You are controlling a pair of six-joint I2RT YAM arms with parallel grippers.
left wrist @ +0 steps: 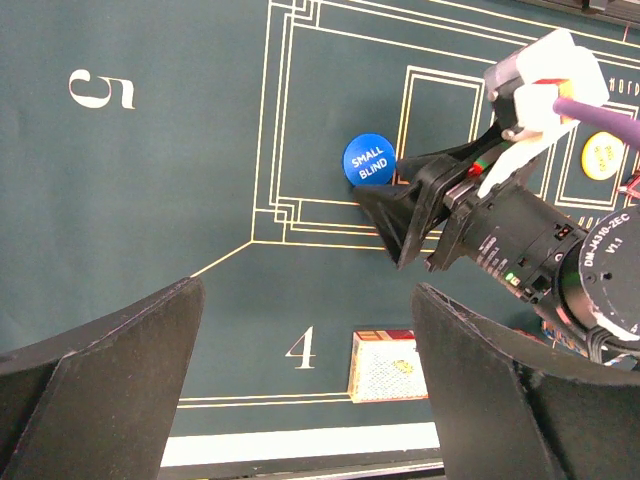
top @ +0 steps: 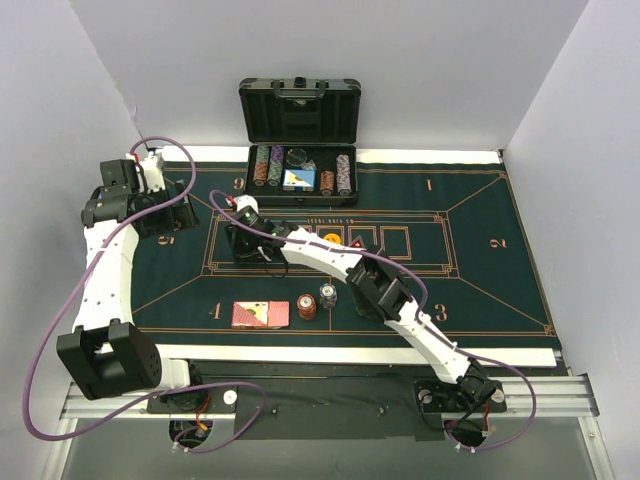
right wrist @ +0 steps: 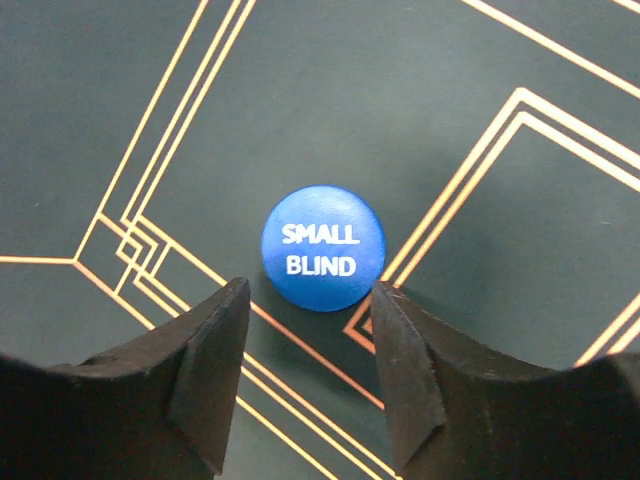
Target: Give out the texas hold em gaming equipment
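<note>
**Top view.** Right gripper (top: 244,240) – low over the felt (top: 480,260), hiding the disc under it. Cards (top: 261,314) and two short stacks of chips (top: 307,306) lie well behind it, towards the arm bases.

**Left wrist view.** Left gripper (left wrist: 308,290) – fingers spread wide, nothing between them. Blue disc (left wrist: 369,160) ahead of it, right at the right gripper's tips.

**Right wrist view.** Disc flat on the felt, "SMALL BLIND" face up, just ahead of and between the fingertips (right wrist: 215,350). Jaws parted about disc-wide and not clenched. Contact with the rim cannot be told.

**Handling, as judged.** Light, stiff, smooth and thin. It offers little edge and is likely to skate on the felt. Best taken across opposite sides of the rim, with the tips pressed down to the felt.
</note>
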